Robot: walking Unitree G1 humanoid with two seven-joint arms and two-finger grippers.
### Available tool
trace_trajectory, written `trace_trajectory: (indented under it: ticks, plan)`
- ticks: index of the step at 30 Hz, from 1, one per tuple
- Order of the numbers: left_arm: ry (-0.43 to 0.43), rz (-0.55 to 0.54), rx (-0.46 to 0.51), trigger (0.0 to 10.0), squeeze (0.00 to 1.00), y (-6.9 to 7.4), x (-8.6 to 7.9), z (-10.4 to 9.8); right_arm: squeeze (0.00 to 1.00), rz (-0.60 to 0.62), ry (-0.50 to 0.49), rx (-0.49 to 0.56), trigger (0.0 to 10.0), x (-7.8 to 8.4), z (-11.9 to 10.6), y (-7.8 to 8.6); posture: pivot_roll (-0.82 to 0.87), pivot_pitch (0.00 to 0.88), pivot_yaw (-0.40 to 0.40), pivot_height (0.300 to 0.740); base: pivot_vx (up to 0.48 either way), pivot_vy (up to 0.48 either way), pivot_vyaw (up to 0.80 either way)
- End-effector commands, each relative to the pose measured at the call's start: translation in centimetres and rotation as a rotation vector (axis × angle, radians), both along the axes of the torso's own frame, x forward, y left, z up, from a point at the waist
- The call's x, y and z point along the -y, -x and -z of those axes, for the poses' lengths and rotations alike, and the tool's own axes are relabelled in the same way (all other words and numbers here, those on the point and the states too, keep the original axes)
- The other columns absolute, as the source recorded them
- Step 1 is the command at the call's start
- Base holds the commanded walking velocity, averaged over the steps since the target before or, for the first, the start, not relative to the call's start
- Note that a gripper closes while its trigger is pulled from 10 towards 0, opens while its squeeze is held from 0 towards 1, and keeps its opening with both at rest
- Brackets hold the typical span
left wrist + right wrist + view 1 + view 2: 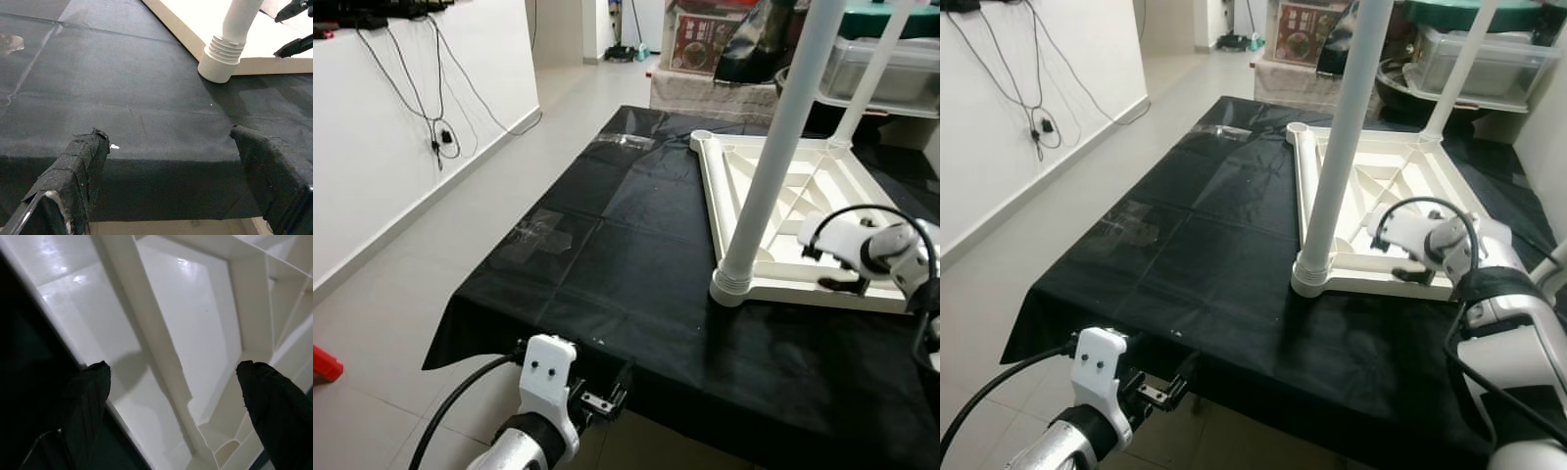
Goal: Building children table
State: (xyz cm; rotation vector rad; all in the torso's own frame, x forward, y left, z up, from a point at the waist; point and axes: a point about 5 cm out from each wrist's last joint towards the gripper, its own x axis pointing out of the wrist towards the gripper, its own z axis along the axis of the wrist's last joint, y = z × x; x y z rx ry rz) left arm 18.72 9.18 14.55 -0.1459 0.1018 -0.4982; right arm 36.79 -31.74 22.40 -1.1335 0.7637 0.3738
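No readable writing anywhere; the box (702, 39) far behind the tabletop has print too blurred to read.

Going left from the tabletop: white wall (401, 147) with dangling black cables (438, 137), pale tiled floor (568, 108), a red thing (325, 365) at the floor's edge.

Your left gripper (603, 397) sits at the near edge of the black cloth (607, 245), well short of the tabletop, fingers spread, holding nothing. In the left wrist view the fingers (80, 161) are wrapped in black fabric tape and flank the cloth's edge. The cloth is matte, woven-looking, creased in squares, with shiny clear tape patches (536, 240).

The tabletop (773, 196) lies upside down on the cloth's right half, cream plastic, glossy, ribbed underside up, one edge running away from you. Near leg (773, 157) is screwed into the near-left corner socket and stands upright, a smooth round tube with a ridged collar at its base. A second leg (871, 78) stands at the far corner. The far-left socket (702, 138) is an open round cup.

Your right gripper (1412, 271) is over the tabletop's near rail, right of the near leg, fingers spread either side of a rib; I can't tell if they touch it. Clear plastic bin (891, 69) behind the tabletop.
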Motion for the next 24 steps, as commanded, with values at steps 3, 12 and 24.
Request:
trace_trajectory:
  ticks: [3,12,24]
  plan:
    - [-0.003,0.005,-0.03,10.0,0.0,0.8,0.1,0.0,0.0,-0.091,0.001,-0.18,10.0,-0.7,0.8,0.5,0.19,0.191,-0.028,0.74,0.0,0.0,0.0]
    - [0.009,0.012,-0.058,10.0,0.0,1.6,0.4,-0.1,0.0,-0.161,-0.014,-0.252,10.0,-1.7,0.2,0.2,0.18,0.206,-0.028,0.74,0.0,0.0,0.0]
    - [0.014,0.008,-0.068,10.0,0.0,1.7,0.5,-0.4,0.0,-0.216,-0.059,-0.341,5.2,-2.7,0.7,0.4,0.18,0.217,-0.039,0.74,0.0,0.0,0.0]
